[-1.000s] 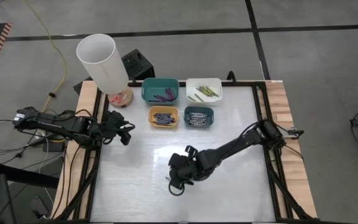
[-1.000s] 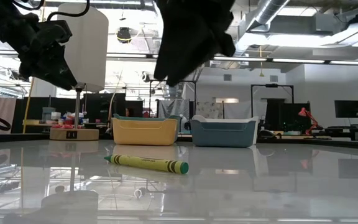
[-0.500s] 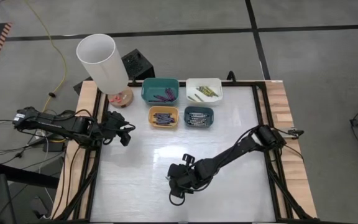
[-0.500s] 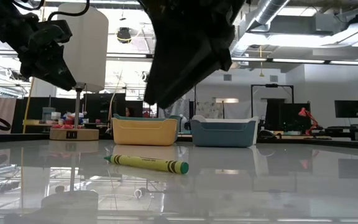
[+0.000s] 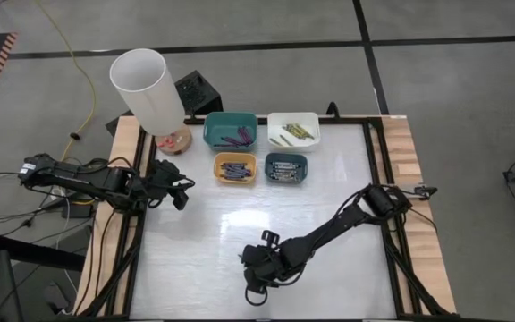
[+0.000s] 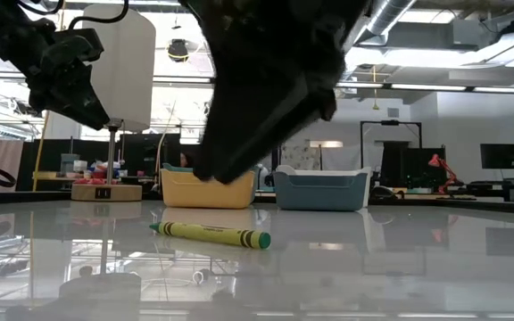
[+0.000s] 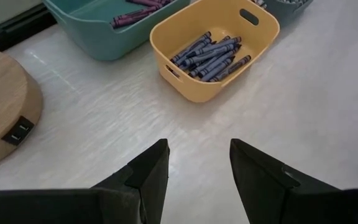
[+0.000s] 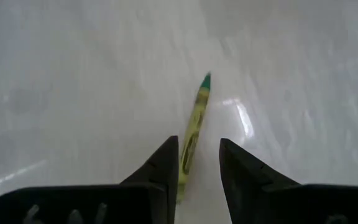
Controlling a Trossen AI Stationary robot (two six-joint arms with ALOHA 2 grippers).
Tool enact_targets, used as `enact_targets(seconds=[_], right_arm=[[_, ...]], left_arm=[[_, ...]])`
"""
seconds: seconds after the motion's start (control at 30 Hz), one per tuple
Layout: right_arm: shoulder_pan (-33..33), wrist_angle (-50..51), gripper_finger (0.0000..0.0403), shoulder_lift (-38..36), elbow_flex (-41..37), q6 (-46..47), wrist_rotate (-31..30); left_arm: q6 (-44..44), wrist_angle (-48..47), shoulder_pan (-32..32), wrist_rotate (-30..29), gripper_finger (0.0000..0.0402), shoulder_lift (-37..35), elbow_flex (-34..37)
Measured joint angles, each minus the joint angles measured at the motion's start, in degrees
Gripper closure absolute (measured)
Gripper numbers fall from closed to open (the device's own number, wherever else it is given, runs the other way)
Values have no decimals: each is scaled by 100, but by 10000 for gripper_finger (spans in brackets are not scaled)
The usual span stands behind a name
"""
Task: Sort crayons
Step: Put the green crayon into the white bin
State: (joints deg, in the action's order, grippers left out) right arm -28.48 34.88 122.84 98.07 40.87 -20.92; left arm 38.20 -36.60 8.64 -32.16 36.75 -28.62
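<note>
Hard to spot from above: one yellow-green crayon (image 8: 194, 127) with a green tip, hidden under the right gripper (image 5: 254, 288) at about 6 o'clock on the table (image 5: 344, 244). Seen plainly from the right wrist, lying flat on the shiny white top, with its near end in the gap between the two dark fingers (image 8: 160, 168). Fingers a little apart, one on each side of the crayon; touching it or not, cannot tell. From table height, just a big dark shape hanging over the crayon, its upper part cut off from sight.

Further back, near 9 o'clock at the table's edge, the left gripper (image 7: 197, 163), waiting in the air with fingers partly spread and nothing between them.

Further still, at about 12 o'clock, four small bins. A yellow bin (image 5: 235, 168) with blue crayons (image 7: 209, 55), and just beside it a blue bin (image 5: 286, 167) with grey sticks, too small to make out well. Behind those, a teal bin (image 5: 231, 130) with purple crayons (image 5: 234, 139) and a white bin (image 5: 293, 131) with yellow-green ones.

At 11 o'clock, a lamp (image 5: 148, 89) with a tall white shade on a round wooden base.

Around the table, grey floor with a yellow cord (image 5: 80, 76). Beyond, a big room with pipes, lights and desks.
</note>
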Motion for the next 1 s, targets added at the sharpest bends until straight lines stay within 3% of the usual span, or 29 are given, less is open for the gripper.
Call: enact_targets(seconds=[1.0], right_arm=[[-76,205,291,220,1,254,128]], left_arm=[[-3,0,0,-7,242,-1,-1]])
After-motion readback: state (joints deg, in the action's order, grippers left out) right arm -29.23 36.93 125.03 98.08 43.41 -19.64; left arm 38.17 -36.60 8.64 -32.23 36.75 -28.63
